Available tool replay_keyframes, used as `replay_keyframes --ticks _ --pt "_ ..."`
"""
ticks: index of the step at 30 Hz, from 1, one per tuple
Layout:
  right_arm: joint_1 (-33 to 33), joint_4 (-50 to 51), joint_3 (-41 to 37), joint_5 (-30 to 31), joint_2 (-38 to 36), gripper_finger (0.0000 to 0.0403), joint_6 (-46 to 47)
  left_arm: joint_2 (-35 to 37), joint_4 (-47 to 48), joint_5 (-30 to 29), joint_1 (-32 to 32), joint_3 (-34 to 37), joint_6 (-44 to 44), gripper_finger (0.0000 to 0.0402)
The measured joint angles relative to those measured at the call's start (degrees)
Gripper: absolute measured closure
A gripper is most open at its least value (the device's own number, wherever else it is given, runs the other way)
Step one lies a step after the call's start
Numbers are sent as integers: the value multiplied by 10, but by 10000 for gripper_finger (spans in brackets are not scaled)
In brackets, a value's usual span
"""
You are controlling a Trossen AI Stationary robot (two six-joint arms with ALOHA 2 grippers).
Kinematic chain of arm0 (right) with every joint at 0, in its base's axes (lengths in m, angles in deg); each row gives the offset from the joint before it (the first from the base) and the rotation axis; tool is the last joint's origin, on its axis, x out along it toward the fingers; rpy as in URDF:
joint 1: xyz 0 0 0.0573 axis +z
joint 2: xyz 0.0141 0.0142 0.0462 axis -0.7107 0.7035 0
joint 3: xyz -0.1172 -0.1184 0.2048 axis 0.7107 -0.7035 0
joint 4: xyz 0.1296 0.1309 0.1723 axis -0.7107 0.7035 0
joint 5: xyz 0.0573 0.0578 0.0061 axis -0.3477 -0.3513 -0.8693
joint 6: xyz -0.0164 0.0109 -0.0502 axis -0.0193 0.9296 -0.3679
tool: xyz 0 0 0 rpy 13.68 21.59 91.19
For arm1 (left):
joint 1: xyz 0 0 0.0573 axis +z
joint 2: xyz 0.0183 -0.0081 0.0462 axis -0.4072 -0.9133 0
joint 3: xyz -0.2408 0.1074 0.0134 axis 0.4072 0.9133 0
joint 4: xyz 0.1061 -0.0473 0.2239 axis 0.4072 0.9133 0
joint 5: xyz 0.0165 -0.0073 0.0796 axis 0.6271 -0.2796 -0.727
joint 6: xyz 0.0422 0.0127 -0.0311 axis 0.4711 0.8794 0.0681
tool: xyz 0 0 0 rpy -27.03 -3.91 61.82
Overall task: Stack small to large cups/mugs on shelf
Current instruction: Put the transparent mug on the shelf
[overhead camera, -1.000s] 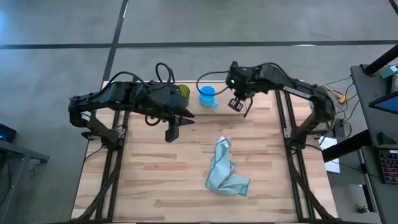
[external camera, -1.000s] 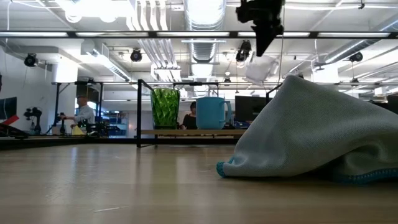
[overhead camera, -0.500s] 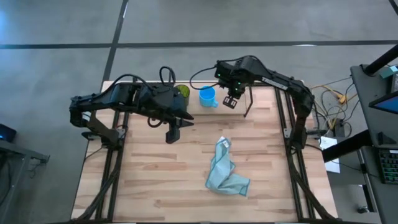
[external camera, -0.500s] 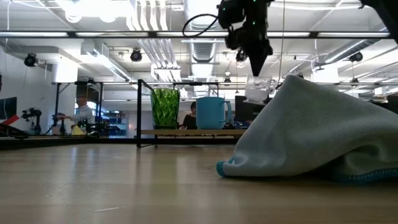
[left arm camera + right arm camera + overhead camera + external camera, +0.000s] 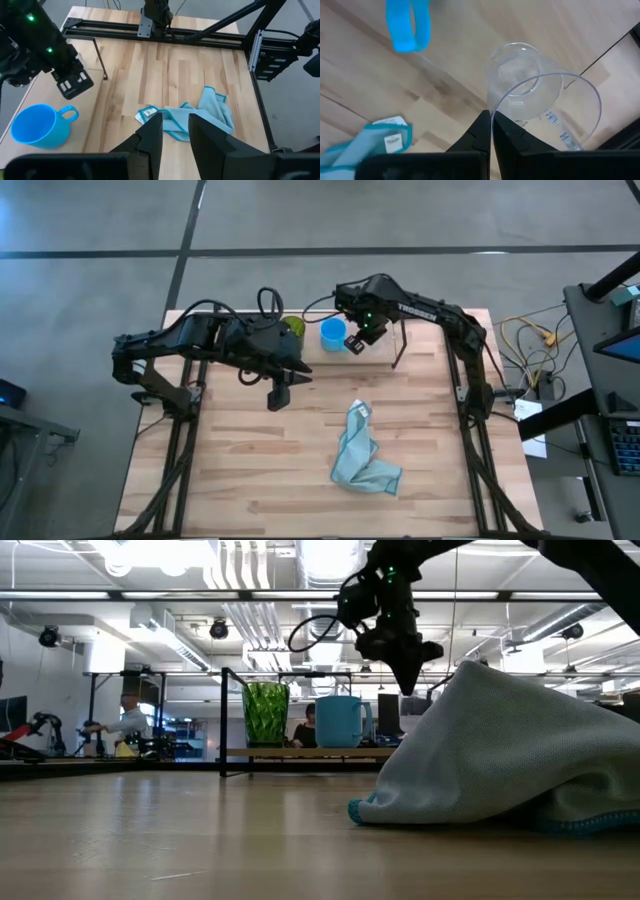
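The light blue cloth lies nearest, its small tag too blurred to be read. The left gripper hovers mid-table, fingers slightly parted, nothing held. Farther back, the right gripper is pinched on the rim of the clear glass cup, held above the shelf beside the blue mug. The glass is judged light, rigid, slippery and fragile; a rim grip suits it. The green cup stands alongside. "TROSSEN" on the right arm is barely legible.
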Motion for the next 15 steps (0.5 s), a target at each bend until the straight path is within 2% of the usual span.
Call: replay_keyframes --ticks 6,11,15 --pt "-14 -15 1 -6 0 394 22 0 0 0 0 0 0 322" --pt "-38 -30 2 -67 1 394 63 0 0 0 0 0 0 322" --pt "-51 -33 2 -73 3 394 82 0 0 2 0 0 0 322"
